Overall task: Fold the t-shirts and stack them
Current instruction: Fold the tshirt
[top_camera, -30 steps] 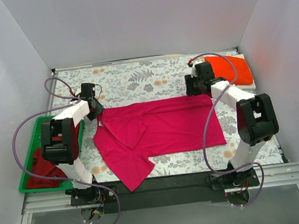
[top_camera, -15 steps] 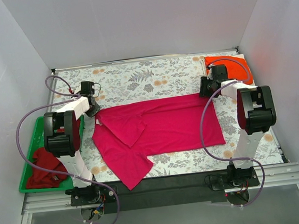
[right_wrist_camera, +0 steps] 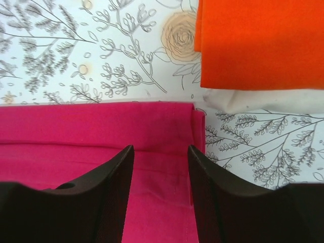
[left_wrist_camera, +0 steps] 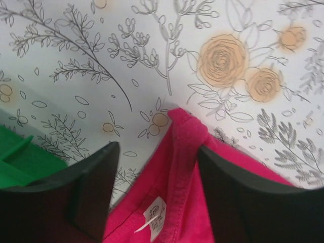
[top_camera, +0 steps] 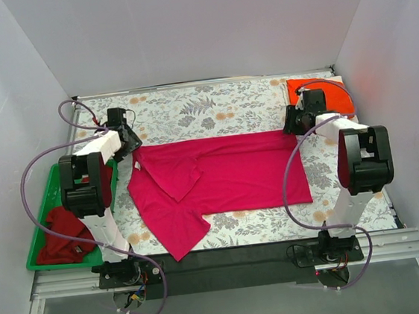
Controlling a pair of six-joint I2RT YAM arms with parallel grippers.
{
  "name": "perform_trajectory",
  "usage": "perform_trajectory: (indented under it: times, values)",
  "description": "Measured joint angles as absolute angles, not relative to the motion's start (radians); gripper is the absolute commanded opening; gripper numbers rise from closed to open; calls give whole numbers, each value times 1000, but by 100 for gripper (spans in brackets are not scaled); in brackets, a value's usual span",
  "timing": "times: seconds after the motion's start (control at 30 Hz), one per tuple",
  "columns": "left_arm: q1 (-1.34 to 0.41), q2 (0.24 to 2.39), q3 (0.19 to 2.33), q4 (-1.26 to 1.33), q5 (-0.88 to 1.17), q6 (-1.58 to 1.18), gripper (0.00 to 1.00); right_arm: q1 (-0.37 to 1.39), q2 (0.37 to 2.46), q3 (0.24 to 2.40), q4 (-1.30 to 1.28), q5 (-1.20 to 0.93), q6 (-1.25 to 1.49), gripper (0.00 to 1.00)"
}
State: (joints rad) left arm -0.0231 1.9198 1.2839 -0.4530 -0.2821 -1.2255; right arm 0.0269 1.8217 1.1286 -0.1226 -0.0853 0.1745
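The magenta-pink t-shirt [top_camera: 227, 178] lies spread across the middle of the table, with one sleeve folded in and its lower left part trailing toward the near edge. My left gripper [top_camera: 129, 146] is open at the shirt's far left corner; in the left wrist view the collar and label [left_wrist_camera: 154, 212] lie between the spread fingers [left_wrist_camera: 91, 187]. My right gripper [top_camera: 294, 125] is open over the far right corner of the shirt [right_wrist_camera: 101, 126]. The folded orange-red t-shirt [top_camera: 326, 94] lies on the white t-shirt [right_wrist_camera: 263, 101] at the far right. The darker red t-shirt [top_camera: 62, 234] is bunched in the green tray.
The green tray [top_camera: 47, 181] sits at the table's left edge beside the left arm. White walls close in the table on three sides. A black rail runs along the near edge, by the arm bases.
Both grippers moved outward, the left one to the left and toward the far side, the right one to the right. The magenta shirt's far edge shifted slightly farther back and looks straighter.
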Motion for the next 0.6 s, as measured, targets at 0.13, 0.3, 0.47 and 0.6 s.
perform_trajectory:
  times: [0.13, 0.3, 0.47, 0.6]
  values:
    - [-25, 1850, 1284, -459, -244, -1212, 77, 35, 1760, 1129, -129, -84, 158, 46]
    - [-67, 1711, 1291, -455, -208, -1181, 77, 57, 1715, 1129, -134, -84, 135, 45]
    - [-234, 1623, 1292, -425, -161, -1099, 77, 77, 1715, 1131, -158, -117, 113, 44]
    - [-380, 1643, 1291, -384, -83, -1056, 76, 113, 1742, 1164, -180, -134, 104, 44]
